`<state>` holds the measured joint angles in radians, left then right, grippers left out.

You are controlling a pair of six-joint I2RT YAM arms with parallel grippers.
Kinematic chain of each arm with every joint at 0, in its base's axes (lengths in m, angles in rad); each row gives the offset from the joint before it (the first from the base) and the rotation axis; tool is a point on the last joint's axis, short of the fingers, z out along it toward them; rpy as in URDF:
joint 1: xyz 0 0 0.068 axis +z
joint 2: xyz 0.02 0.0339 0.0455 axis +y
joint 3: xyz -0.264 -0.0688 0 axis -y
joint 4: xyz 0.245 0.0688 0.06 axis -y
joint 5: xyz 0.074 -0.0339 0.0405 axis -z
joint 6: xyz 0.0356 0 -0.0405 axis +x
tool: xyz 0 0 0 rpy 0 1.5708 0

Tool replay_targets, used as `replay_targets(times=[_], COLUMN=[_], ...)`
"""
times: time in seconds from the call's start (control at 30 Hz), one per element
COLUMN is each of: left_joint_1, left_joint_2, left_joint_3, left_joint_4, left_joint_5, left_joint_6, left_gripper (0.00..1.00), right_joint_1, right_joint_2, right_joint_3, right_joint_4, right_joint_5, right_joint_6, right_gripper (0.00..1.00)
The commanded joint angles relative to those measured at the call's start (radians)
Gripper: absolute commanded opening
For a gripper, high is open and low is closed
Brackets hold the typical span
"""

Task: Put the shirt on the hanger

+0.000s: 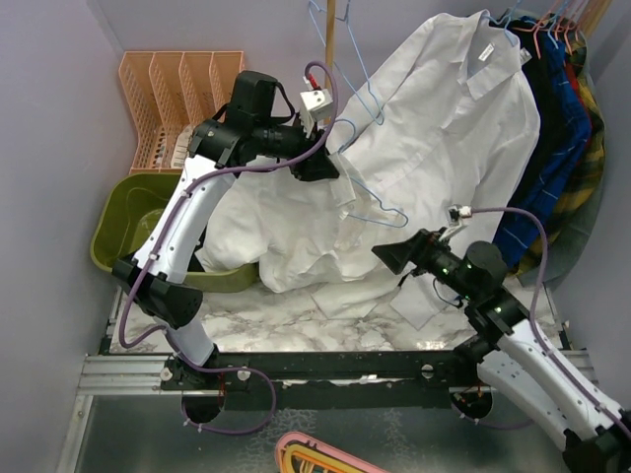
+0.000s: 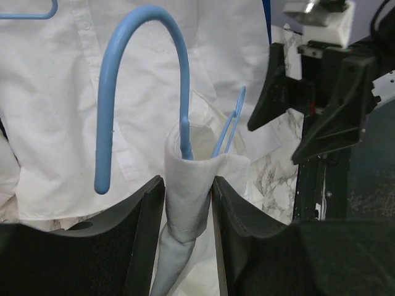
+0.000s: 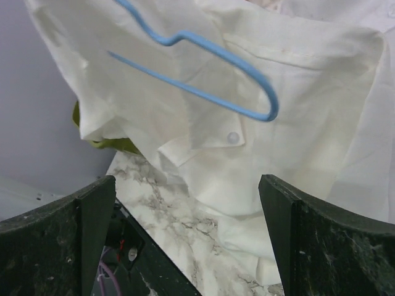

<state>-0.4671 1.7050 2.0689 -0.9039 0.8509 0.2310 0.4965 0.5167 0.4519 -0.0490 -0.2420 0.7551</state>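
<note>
My left gripper is raised over the table's middle. In the left wrist view it is shut on a fold of the white shirt wrapped round the neck of the light-blue hanger, whose hook rises above the jaws. In the top view the hanger slants down to the right across the shirt, which hangs onto the table. My right gripper is open and empty, just below and right of the hanger's tip. Its wrist view shows the gripper facing the hanger's end and the shirt.
A green bin holds part of the cloth at the left. An orange rack stands behind it. Spare blue hangers hang at the back. A white shirt and dark and plaid clothes hang at the right. The marble table shows in front.
</note>
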Motion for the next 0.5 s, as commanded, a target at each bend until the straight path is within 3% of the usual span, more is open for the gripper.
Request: replay_targets(times=[0.0,0.17,0.47], left_joint_1=[-0.002,-0.002,0.001], left_joint_2=[-0.054,-0.07,-0.075], left_joint_3=[-0.016,-0.045,-0.074], left_joint_4=[0.061,0.086,0.112], left_joint_5=[0.046,0.044,0.056], left_joint_6=[-0.077,-0.09,-0.115], left_gripper=[0.0,0.0,0.0], right_joint_1=[0.01,0.035,0.286], right_joint_2=[0.21,0.364,0.486], right_joint_3=[0.06,0.104,0.153], right_joint_4=[0.135,0.25,0.299], right_joint_5=[-0.01,0.022,0.338], right_joint_6=[0.002,0.03,0.06], right_gripper=[0.99,0.84,0.79])
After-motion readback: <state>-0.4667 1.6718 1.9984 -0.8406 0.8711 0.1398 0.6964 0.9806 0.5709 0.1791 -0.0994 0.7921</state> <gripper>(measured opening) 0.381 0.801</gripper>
